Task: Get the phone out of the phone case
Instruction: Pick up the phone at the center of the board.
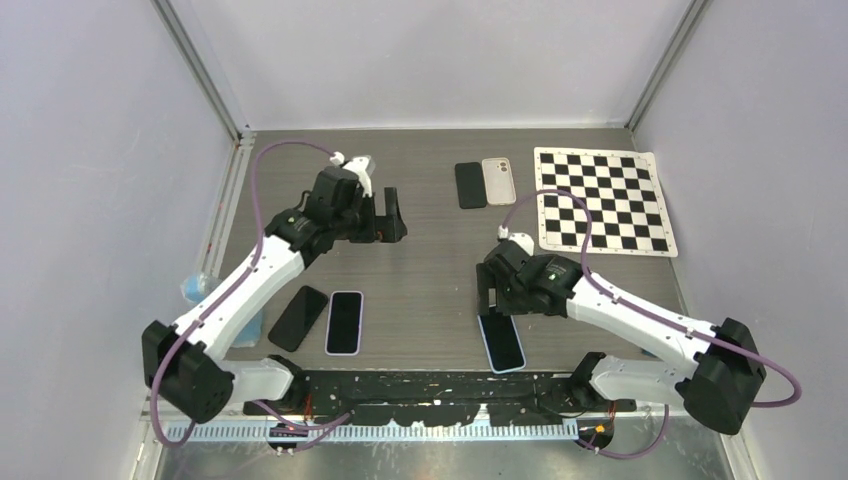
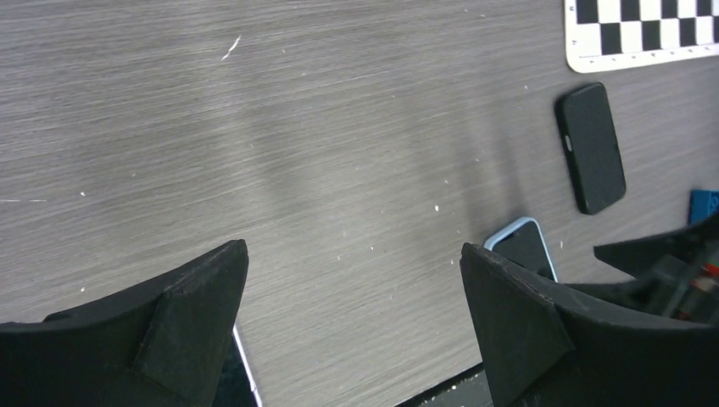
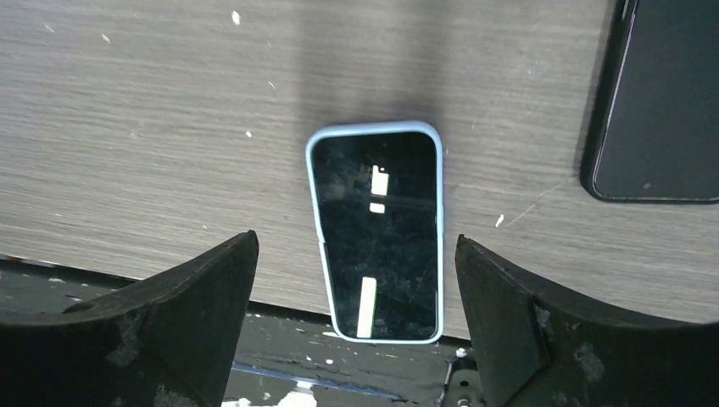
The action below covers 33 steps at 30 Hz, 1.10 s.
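Observation:
A phone in a light blue case (image 1: 502, 342) lies face up at the table's front edge, its near end hanging over the edge. My right gripper (image 1: 497, 300) hovers just behind it. In the right wrist view the cased phone (image 3: 377, 229) lies between the fingers of the open, empty right gripper (image 3: 356, 240), below them. My left gripper (image 1: 385, 222) is open and empty over bare table at mid-left. In the left wrist view, where the left gripper (image 2: 353, 248) spans bare table, the blue-cased phone (image 2: 526, 246) shows far off at the right.
A black phone (image 1: 298, 318) and a phone in a lilac case (image 1: 343, 322) lie front left. A black case (image 1: 470, 184) and a beige case (image 1: 498, 180) lie at the back, beside a checkerboard mat (image 1: 603, 200). A dark phone (image 3: 657, 102) lies near the right gripper.

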Each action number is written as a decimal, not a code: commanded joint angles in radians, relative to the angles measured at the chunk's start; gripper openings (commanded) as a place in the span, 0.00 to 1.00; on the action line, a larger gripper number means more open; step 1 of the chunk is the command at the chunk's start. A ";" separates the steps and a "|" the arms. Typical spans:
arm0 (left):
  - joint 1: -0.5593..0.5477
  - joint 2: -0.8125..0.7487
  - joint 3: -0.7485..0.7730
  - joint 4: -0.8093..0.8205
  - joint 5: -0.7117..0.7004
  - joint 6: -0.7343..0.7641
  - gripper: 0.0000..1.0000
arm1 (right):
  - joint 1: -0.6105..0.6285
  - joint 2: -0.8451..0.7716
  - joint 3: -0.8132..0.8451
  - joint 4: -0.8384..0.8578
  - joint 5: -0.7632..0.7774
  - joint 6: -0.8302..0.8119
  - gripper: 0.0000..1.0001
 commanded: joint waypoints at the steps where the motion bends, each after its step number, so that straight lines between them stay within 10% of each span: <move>1: 0.002 -0.090 -0.079 0.078 0.064 0.043 1.00 | 0.041 0.017 -0.045 -0.056 0.078 0.077 0.95; 33: 0.053 -0.139 -0.251 0.250 -0.103 0.047 1.00 | 0.137 0.247 -0.113 0.083 0.063 0.091 0.91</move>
